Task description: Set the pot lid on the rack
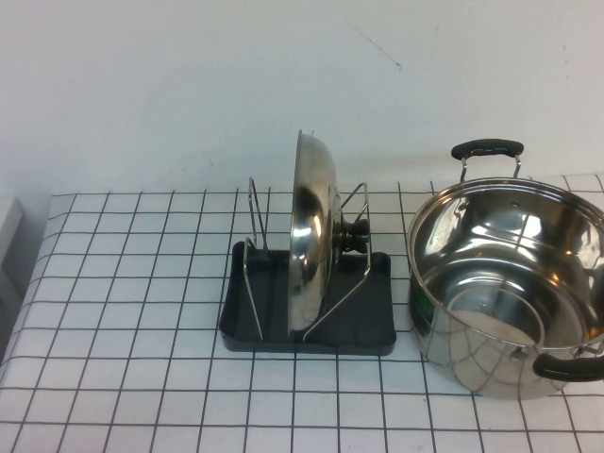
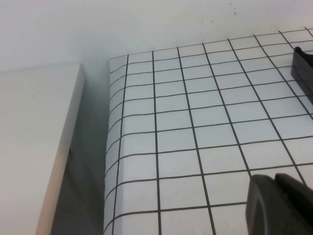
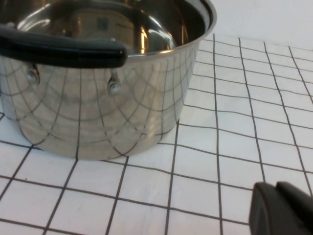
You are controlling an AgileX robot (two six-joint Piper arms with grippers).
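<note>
The domed shiny steel pot lid [image 1: 314,236] stands upright in the black wire-looped rack [image 1: 308,332], seemingly settled. Left gripper [image 2: 279,200] and right gripper [image 3: 283,208], both closed and empty, sit well clear; nothing remains.

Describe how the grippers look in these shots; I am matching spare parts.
Only fingertips show, each in its own wrist view. The left gripper has matte black, blocky plastic-looking fingers pressed together over the grid cloth. The right gripper looks identical beside the pot. No cables, markings or arm links are visible.
</note>
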